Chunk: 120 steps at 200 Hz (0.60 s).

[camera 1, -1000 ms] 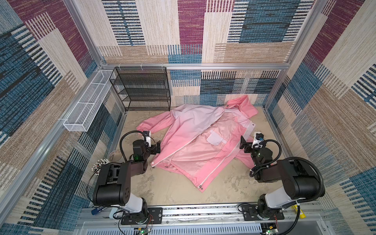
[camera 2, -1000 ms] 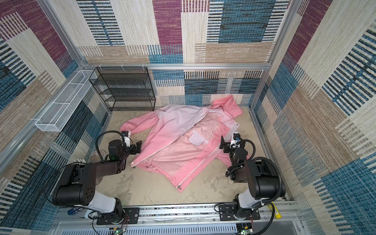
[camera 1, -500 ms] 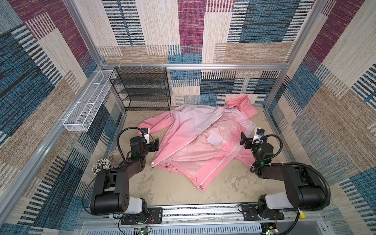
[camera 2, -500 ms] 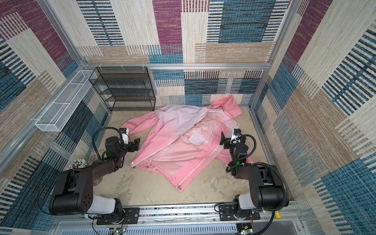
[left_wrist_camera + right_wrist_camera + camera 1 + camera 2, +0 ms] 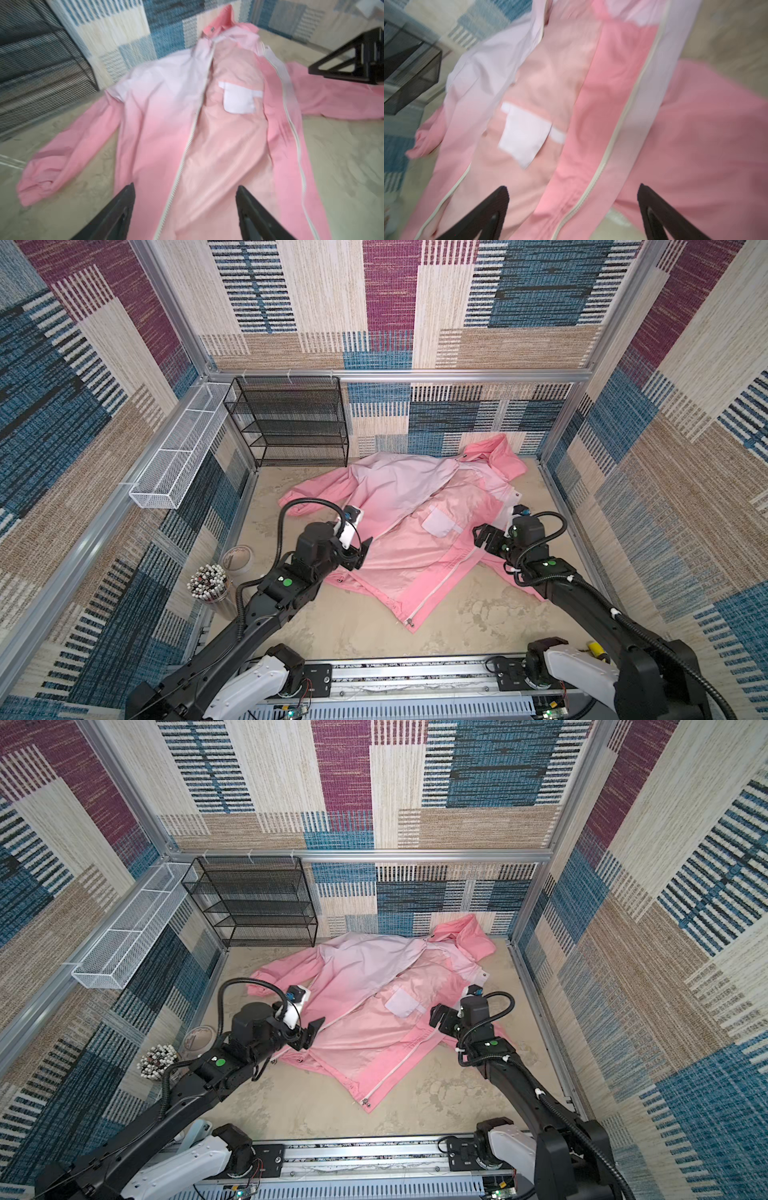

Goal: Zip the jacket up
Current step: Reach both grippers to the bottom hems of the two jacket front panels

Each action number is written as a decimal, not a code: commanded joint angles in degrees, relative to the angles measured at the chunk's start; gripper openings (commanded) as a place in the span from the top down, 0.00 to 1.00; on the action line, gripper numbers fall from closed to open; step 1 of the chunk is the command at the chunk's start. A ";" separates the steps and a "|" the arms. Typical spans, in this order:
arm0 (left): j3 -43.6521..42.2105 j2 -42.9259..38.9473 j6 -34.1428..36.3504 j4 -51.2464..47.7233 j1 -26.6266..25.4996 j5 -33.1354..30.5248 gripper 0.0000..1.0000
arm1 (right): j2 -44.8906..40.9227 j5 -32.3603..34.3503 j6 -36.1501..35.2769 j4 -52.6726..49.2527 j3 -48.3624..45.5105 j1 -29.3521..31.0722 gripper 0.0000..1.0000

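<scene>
surface: my table [image 5: 374, 626], beige and mottled
jacket [image 5: 399, 506]: lying flat on it, front open, hood in the back-right corner, hem toward the front edge
rack [image 5: 291, 423]: black mesh, stands in the back-left corner
left edge: cup of pens [image 5: 206, 581], round tub [image 5: 237, 560] just beside it

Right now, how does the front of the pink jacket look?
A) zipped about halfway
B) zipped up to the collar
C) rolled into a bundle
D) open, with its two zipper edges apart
D: the jacket lies spread open on the table, and its white zipper edges run well apart with the shinier lining showing between them.
</scene>
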 commanded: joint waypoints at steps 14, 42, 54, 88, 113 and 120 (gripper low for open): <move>-1.20 6.54 -7.00 -3.34 -14.46 -12.02 0.21 | -1.83 -12.47 19.13 0.48 -6.23 7.11 0.07; -1.53 10.34 -14.31 0.73 -17.55 -9.62 0.23 | 1.91 -18.84 24.44 8.32 -8.72 10.54 0.19; -1.53 11.75 -16.97 1.17 -17.65 -9.07 0.24 | 3.94 -19.30 24.49 9.14 -8.11 11.38 0.25; -0.04 15.91 -19.65 0.62 -17.89 -4.38 0.27 | 6.97 -19.09 24.85 12.54 -8.18 12.12 0.37; 0.35 16.77 -21.56 0.30 -17.99 -3.73 0.27 | 7.87 -17.01 24.88 12.16 -7.79 12.12 0.38; 0.47 16.85 -21.84 0.30 -18.09 -3.68 0.27 | 7.91 -16.75 25.03 12.93 -8.11 12.11 0.39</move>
